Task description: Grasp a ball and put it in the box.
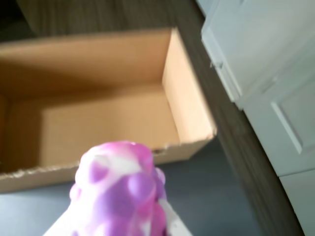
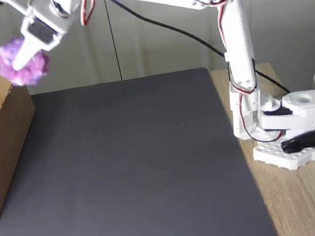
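Observation:
The knobbly purple, pink and white ball [image 2: 23, 64] hangs high at the upper left of the fixed view, just right of and above the box's near wall. My gripper [image 2: 22, 64] is shut on it, arm stretched far left. In the wrist view the ball [image 1: 123, 191] fills the bottom centre, with white fingers [image 1: 174, 223] showing beside it. The brown cardboard box [image 1: 189, 93] lies open just beyond the ball, its inside bare. In the fixed view the box [image 2: 4, 141] stands at the left edge of the dark mat.
A dark grey mat [image 2: 135, 169] covers most of the table. The arm's white base [image 2: 292, 127] is mounted on the wooden tabletop [image 2: 312, 201] at the right. White cabinet doors [image 1: 275, 83] and a wood-look floor [image 1: 236, 142] show past the box in the wrist view.

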Tool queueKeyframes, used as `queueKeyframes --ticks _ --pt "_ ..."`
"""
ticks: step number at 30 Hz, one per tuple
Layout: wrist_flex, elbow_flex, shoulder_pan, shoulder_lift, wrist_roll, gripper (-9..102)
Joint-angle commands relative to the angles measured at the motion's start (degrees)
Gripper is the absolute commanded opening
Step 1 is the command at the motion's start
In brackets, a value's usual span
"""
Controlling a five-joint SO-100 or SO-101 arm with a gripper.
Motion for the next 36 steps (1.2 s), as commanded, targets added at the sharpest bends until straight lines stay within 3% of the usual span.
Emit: queueKeyframes --ticks 1,11,21,36 --pt "2.5 -10.3 -0.9 -1.0 -0.5 17" --pt "8.5 -35.6 -6.0 -11.5 -0.9 18" --pt "-4.7 -36.5 -12.1 -16.4 -1.5 17" --pt "-24.2 -38.0 -9.8 -32.2 -1.5 17"
